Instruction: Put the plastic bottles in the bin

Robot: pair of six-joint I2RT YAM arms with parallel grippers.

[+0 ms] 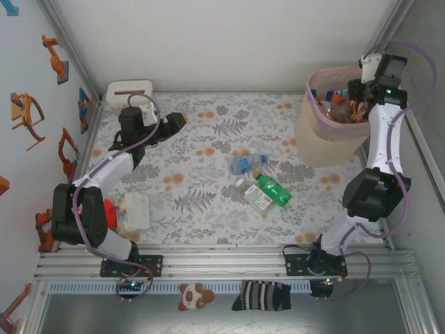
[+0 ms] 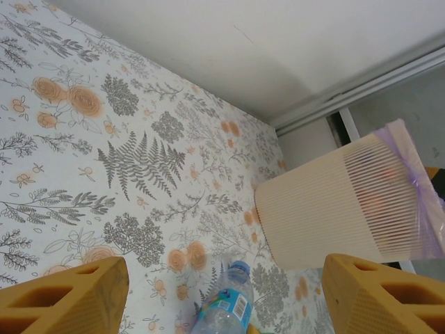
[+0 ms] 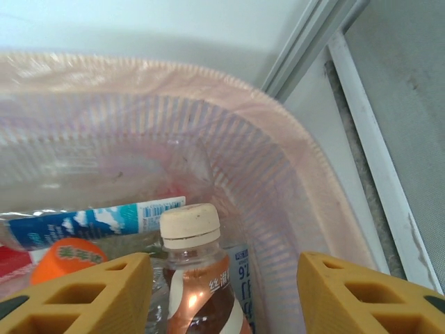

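Where the right gripper [image 1: 359,92] hung over the bin [image 1: 313,136], upper right of the top view, its jaws stood parted, clamping nothing. Brown bottle [image 3: 198,278]: upright in the bin, long axis vertical, cream cap up, low between the fingers in the right wrist view; close to the frame-left finger, clear of the other. Blue-labelled bottle [image 3: 90,219]: lying crosswise behind it. Centre of the top view: blue-capped bottle [image 1: 245,164]; green bottle [image 1: 273,188], lying flat, cap toward upper left; white-labelled bottle [image 1: 256,197]. Left gripper [image 1: 178,119]: upper left, jaws wide, empty.

Picture edges cut off the blue-capped bottle [image 2: 226,309] and the brown bottle [image 3: 198,285] inside the bin [image 3: 292,188].
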